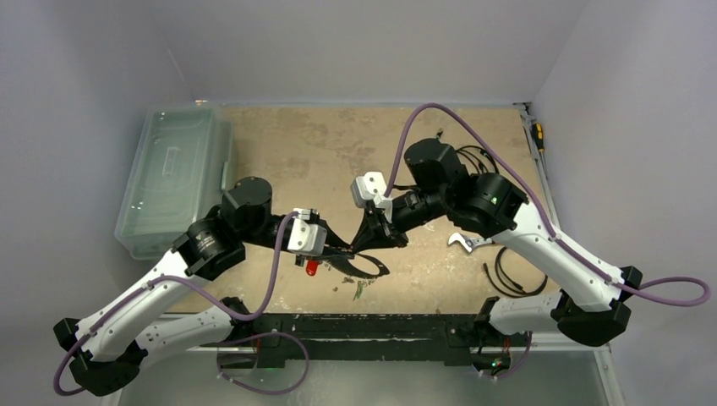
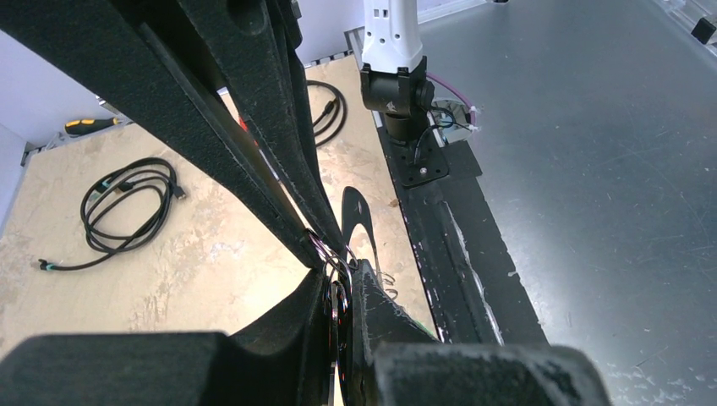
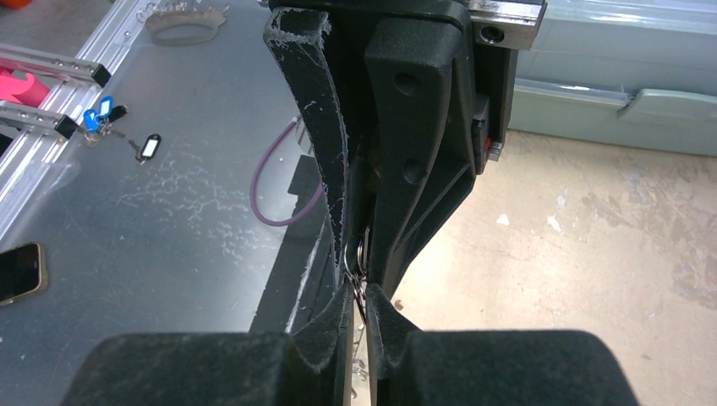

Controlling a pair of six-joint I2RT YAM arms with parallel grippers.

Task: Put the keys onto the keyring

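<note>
I have both arms reaching in over the worn tan surface (image 1: 313,144), toward its near edge, with their fingertips meeting tip to tip. My left claw (image 1: 345,251) comes in from the left. My right claw (image 1: 365,245) slants down from the far right.

They meet on the thin silver wire keyring (image 2: 338,256). Each wrist view shows only a short arc of it, and the black fingers hide the rest. From the right wrist camera the same wire (image 3: 359,254) sits right at the junction of the two sets of tips.

The left claw (image 2: 342,275) is clenched on that wire, its fingers drawn nearly flat together. The right claw (image 3: 359,300) has its pads (image 3: 330,330) almost together too. The wire runs down the slit between them, so I read it as gripping the keyring as well.

A small key with a red plastic head (image 1: 311,267) shows just below the left claw in the overhead view. I cannot tell whether it hangs from the keyring or lies on the surface.

A silver wrench (image 1: 463,244) lies just right of the right claw, beside that arm. A black coiled cable (image 1: 511,275) sits near the front right corner. A clear lidded plastic box (image 1: 173,178) runs along the left edge. A yellow-and-black-handled screwdriver (image 1: 538,134) lies at the far right edge.
</note>
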